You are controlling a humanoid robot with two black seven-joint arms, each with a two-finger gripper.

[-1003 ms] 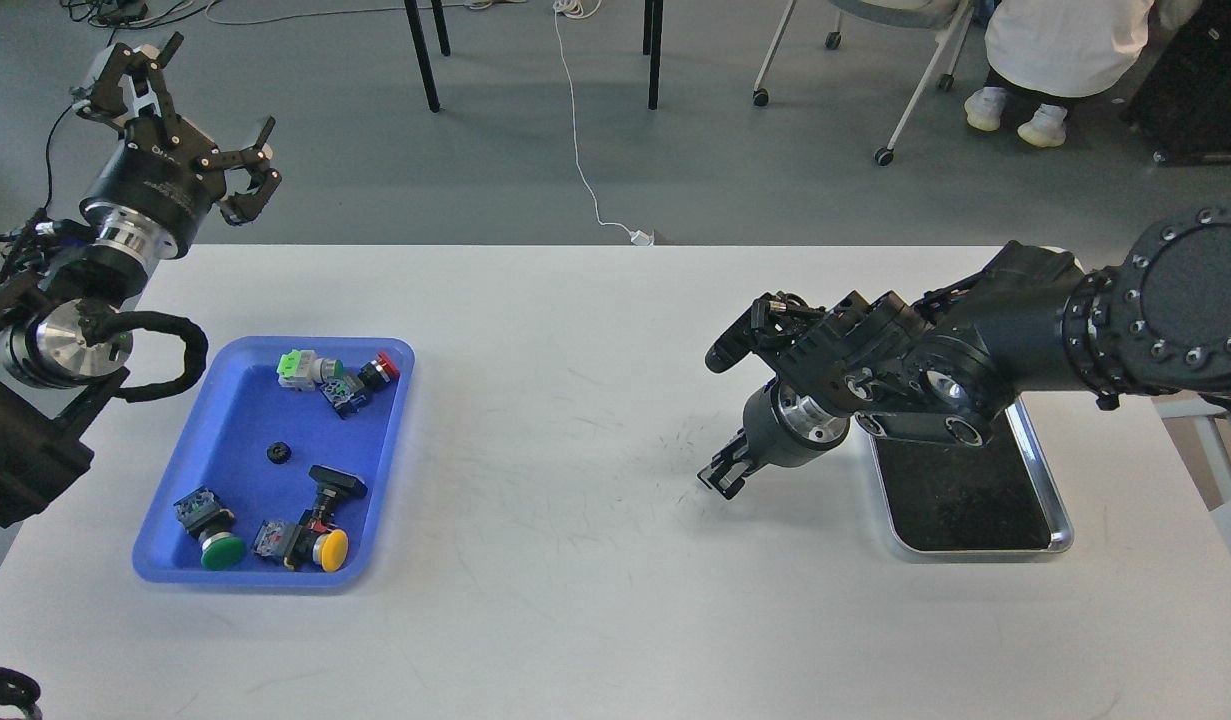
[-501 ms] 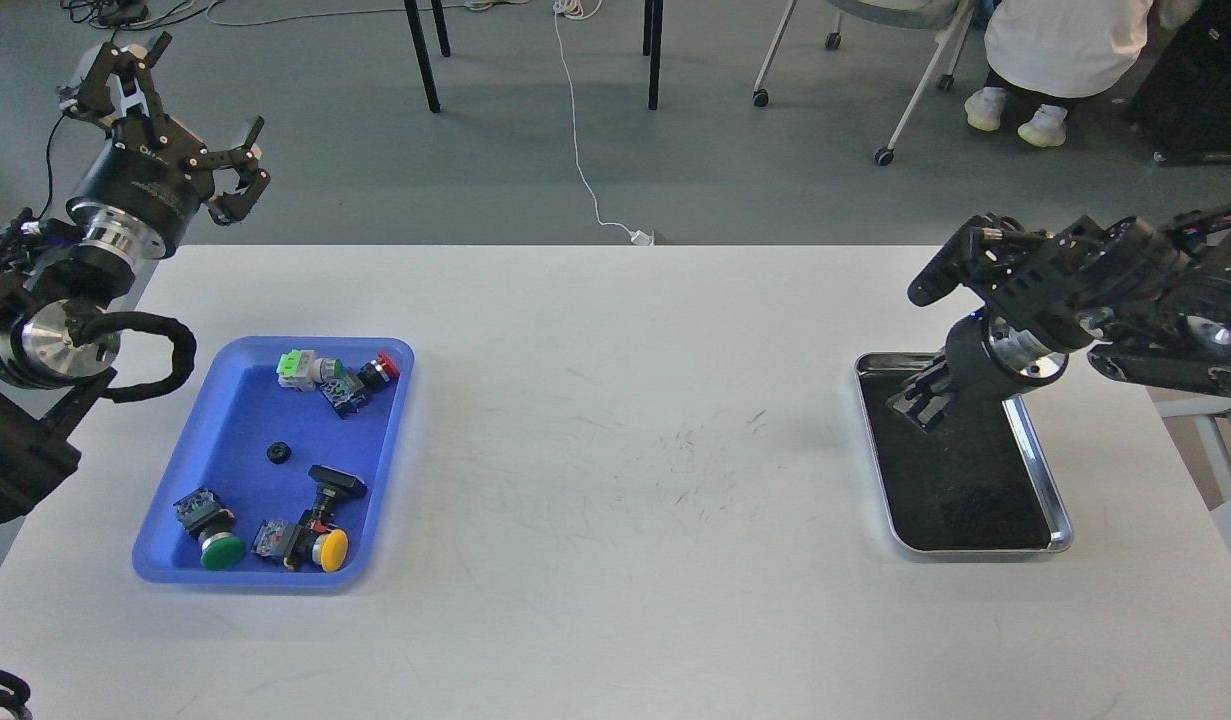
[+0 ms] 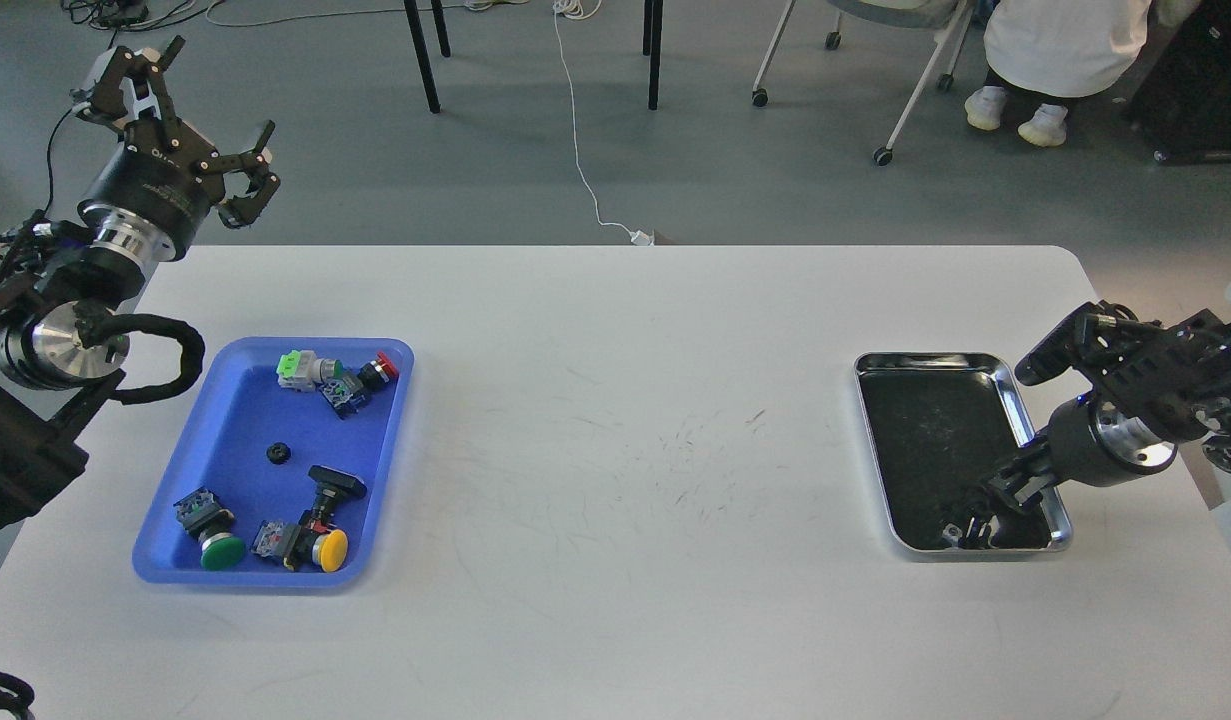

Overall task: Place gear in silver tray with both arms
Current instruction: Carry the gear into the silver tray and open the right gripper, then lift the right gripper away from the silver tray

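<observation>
Silver tray [image 3: 1030, 420] sits at the right of the white surface [image 3: 615, 450]; my right pincer [image 3: 980, 515] dips into its near corner, too dark to tell if it is spread or closed. My left pincer [image 3: 190, 115] hangs spread wide, empty, beyond the blue tray [image 3: 235, 430] of parts

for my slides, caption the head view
Right gripper low inside silver tray; left gripper raised open behind blue tray.

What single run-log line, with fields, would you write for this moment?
left pincer: open, raised beyond table's far-left corner | right pincer: low over silver tray near end, state unclear | blue tray: push-buttons, small black part inside
</observation>
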